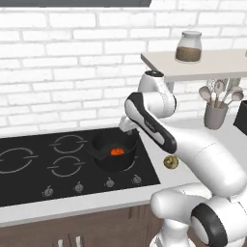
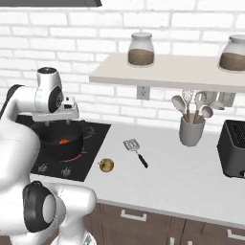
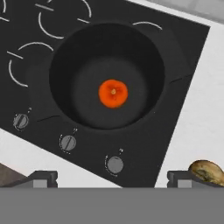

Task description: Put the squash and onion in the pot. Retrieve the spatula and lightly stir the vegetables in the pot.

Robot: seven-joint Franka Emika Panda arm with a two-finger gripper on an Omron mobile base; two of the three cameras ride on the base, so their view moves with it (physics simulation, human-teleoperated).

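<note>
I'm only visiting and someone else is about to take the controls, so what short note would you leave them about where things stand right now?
Claw: open, empty, above the pot on the stove.
Squash: already in the pot, near the middle of its floor.
Onion: on the white counter, just off the stove's right front corner.
Spatula: lying flat on the counter, farther right, untouched.
Done: squash in.
Left: put the onion into the pot, fetch the spatula, stir lightly.
</note>
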